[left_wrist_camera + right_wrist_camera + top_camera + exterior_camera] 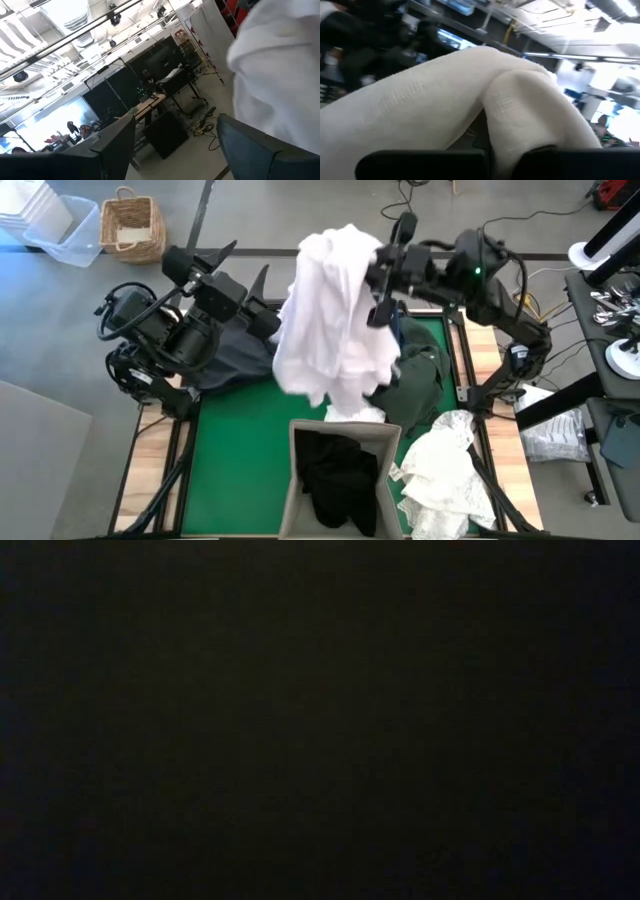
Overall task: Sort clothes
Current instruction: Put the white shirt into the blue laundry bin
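Hanging high over the green table [240, 440], the big white wrinkly garment [330, 320] droops from my right gripper [385, 280], closed on its top fold. My left gripper [238, 268] stands apart beside it, fingers spread, holding nothing. Low view: all dark. Left wrist: white cloth beside my parted fingers [255, 150]. Right wrist: cloth pinched between mine.

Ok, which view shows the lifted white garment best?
The high view: the whole white garment hangs above the green table, held up by the right tool. The right wrist view shows only a pinched fold, the left wrist view only an edge beside the open left tool. The low view is black.
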